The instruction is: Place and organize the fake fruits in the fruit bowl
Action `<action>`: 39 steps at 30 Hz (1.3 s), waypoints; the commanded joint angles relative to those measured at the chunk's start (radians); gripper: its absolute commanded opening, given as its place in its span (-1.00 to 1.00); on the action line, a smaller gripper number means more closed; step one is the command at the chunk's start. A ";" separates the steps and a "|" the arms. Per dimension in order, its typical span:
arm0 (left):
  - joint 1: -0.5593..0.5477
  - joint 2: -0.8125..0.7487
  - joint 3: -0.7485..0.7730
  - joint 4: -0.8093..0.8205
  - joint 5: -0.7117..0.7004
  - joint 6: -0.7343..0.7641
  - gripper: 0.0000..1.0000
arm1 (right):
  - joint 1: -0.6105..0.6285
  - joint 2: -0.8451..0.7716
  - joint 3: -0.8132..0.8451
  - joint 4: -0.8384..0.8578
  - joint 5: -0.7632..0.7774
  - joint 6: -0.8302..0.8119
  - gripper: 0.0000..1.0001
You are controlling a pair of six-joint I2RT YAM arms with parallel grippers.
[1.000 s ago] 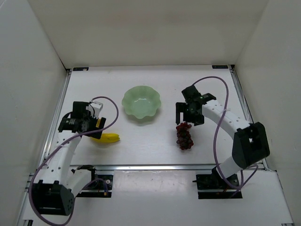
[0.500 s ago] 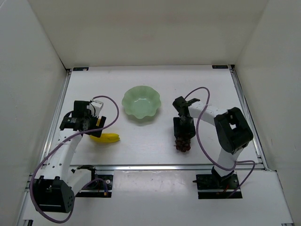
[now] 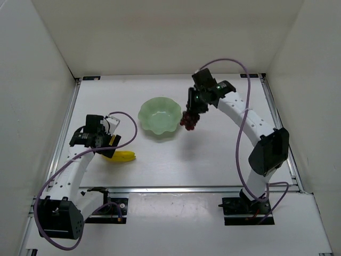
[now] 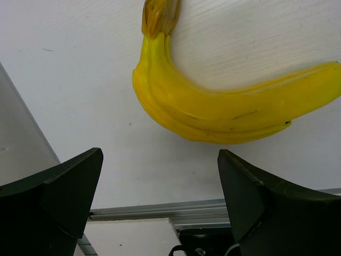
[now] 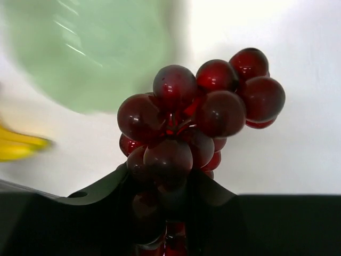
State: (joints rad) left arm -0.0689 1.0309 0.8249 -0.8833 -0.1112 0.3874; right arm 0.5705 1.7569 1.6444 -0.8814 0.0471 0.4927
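The pale green scalloped fruit bowl (image 3: 160, 117) sits mid-table with nothing in it; it shows as a blur (image 5: 90, 53) in the right wrist view. The dark red grapes (image 3: 189, 120) hang in the air just right of the bowl's rim. My right gripper (image 3: 192, 111) is shut on the cluster's upper part. The yellow banana bunch (image 3: 123, 156) lies on the table at the left. My left gripper (image 3: 110, 145) hovers over its left end, open, with the banana (image 4: 224, 106) ahead of the wide-apart fingers (image 4: 69, 181) and untouched.
White walls close in the table on three sides. A metal rail (image 3: 176, 189) runs along the near edge, and both arm bases (image 3: 106, 207) stand on the near side of it. The right arm's purple cable (image 3: 242, 133) loops over the right half of the table.
My right gripper came down on the grapes, shut on them, then lifted and carried them back-left to beside the bowl. The left arm has hardly moved.
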 commanded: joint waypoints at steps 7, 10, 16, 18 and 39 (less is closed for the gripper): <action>-0.095 0.009 -0.035 -0.013 -0.042 0.259 1.00 | 0.034 0.359 0.497 0.088 -0.245 0.047 -0.33; -0.155 0.009 -0.055 -0.013 -0.073 0.361 1.00 | 0.043 0.444 0.520 0.140 -0.312 0.084 -0.25; -0.250 0.021 -0.075 0.020 -0.120 0.455 1.00 | 0.075 0.487 0.531 0.177 -0.309 0.077 0.71; -0.287 0.040 -0.075 0.020 -0.142 0.467 1.00 | 0.086 0.468 0.531 0.177 -0.325 0.064 0.98; -0.384 0.349 -0.078 -0.002 -0.114 0.699 0.95 | 0.063 -0.215 0.078 0.154 -0.064 -0.006 0.98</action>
State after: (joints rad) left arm -0.4484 1.3411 0.7341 -0.8803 -0.2489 1.0523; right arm 0.6460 1.5898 1.7565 -0.7265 -0.0711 0.4946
